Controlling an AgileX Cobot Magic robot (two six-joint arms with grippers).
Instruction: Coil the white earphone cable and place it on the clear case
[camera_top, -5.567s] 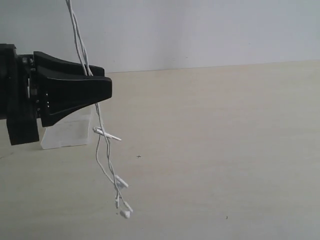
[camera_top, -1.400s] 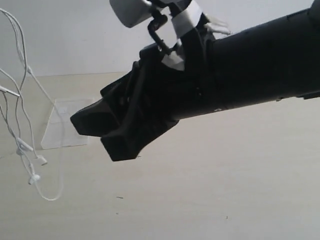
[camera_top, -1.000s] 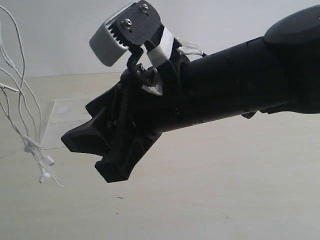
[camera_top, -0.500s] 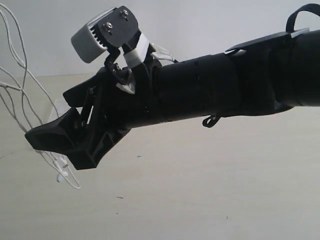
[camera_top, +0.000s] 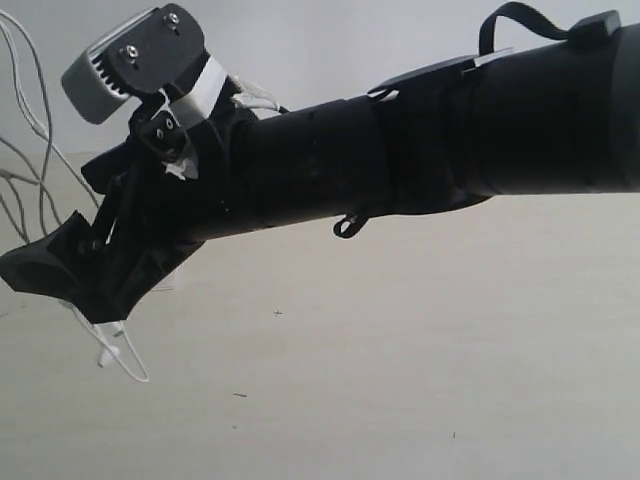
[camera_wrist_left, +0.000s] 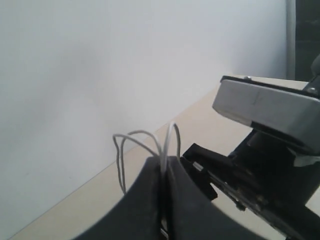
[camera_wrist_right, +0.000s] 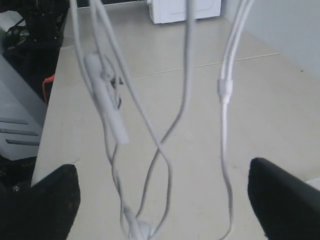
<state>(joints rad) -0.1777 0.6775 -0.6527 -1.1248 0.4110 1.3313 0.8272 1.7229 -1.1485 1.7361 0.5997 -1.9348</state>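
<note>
1. Left wrist view alone shows the left hand (camera_wrist_left: 164, 165) clenched on the white earphone cable (camera_wrist_left: 162, 149), two loops rising from the pinch.
2. Right wrist view alone shows the right hand (camera_wrist_right: 162, 200) spread wide and grasping nothing. Cable strands and one inline piece (camera_wrist_right: 106, 100) hang between its fingers.
3. Exterior view: one cable loop dangles below the right hand, table (camera_top: 400, 350) beneath.

right arm (camera_top: 400, 140) stretched across, fingers (camera_wrist_right: 285, 195) apart; left fingers (camera_wrist_left: 145, 200) closed.

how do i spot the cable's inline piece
The white earphone cable hangs in strands inside the open right gripper. The inline piece is the long white bar on one strand, far thicker than the wires and longer than the short sleeve on another.
</note>
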